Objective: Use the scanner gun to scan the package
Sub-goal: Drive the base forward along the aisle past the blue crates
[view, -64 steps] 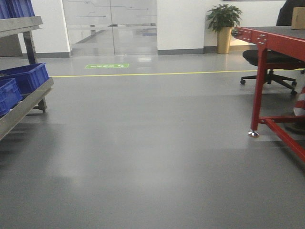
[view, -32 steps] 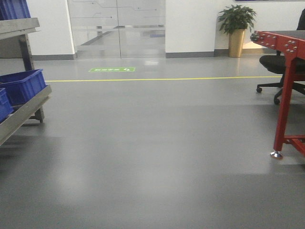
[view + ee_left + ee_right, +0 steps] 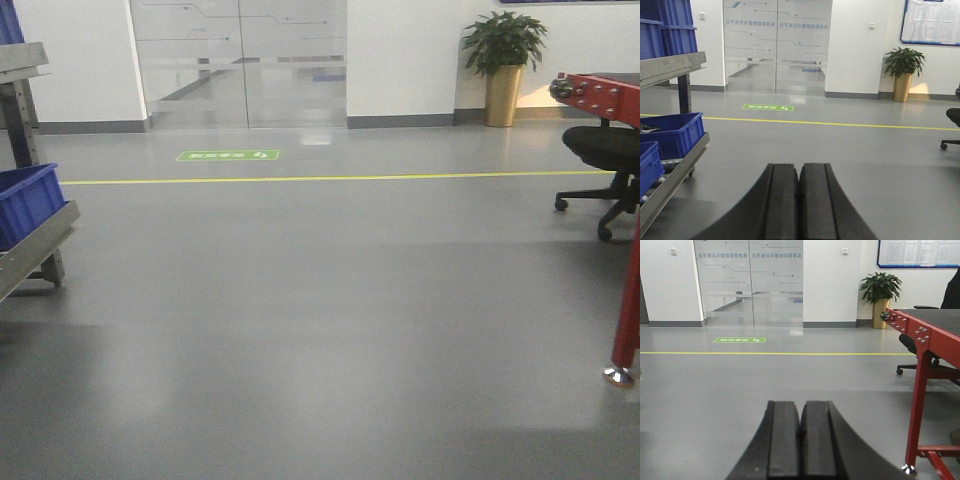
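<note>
Front view first: facing open grey floor [image 3: 320, 330], a yellow line [image 3: 330, 178] across it and a green floor sign [image 3: 228, 155] before glass doors [image 3: 240, 60] on the far side. Against a second ago, spread outward on both sides: red desk [image 3: 600, 95] pushed to the right edge with only a corner and one leg showing, office chair [image 3: 605, 150] beyond it, blue bin [image 3: 28, 205] on the metal rack [image 3: 35, 250] slipped toward the left edge, green sign lower in frame. Reads as the base rolling forward between rack and desk, not yet parked at any work spot. No package and no scanner gun anywhere here, and the desk top out of frame. Left wrist view next: left gripper [image 3: 800, 172] closed, pads [image 3: 782, 200] pressed flat together, holding nothing, pointing level down the room past blue bins on the rack at left. No package or scanner gun here either. Right wrist view last: right gripper [image 3: 800, 410] closed as well, pads [image 3: 785, 440] touching, empty, aimed along the floor with the red desk near on the right, dark top seen at a shallow angle, no box or scanner on the part shown. Judged from all this: travel stage only, scanning not begun. Likely needs turning toward the desk, finding both items, then opening a gripper before any grasp.
</note>
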`<action>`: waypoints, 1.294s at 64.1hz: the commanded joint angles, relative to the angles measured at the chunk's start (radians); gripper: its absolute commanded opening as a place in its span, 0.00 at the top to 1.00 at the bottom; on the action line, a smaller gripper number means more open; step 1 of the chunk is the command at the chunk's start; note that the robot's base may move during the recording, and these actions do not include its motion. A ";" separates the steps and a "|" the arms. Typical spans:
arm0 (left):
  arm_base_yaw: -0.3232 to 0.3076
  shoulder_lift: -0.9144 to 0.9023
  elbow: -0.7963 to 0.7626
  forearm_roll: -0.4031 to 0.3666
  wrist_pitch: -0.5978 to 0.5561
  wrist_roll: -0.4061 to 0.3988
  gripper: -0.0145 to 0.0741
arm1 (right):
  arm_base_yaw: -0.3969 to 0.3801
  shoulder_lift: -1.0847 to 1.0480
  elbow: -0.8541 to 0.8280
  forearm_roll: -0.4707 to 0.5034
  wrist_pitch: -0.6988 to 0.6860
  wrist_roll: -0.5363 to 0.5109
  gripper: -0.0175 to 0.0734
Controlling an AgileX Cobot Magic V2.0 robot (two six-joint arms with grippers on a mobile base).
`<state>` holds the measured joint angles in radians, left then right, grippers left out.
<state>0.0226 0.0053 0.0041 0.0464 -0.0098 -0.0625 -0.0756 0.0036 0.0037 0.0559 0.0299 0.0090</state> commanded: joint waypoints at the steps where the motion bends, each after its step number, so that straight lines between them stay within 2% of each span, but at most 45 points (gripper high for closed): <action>1: -0.005 -0.005 -0.004 0.003 -0.015 -0.001 0.96 | -0.005 -0.004 -0.004 -0.006 -0.022 -0.002 0.99; 83: -0.005 -0.005 -0.004 0.003 -0.015 -0.001 0.96 | -0.005 -0.004 -0.004 -0.006 -0.022 -0.002 0.99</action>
<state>0.0226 0.0044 0.0041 0.0464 -0.0098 -0.0625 -0.0773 0.0036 0.0037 0.0559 0.0299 0.0090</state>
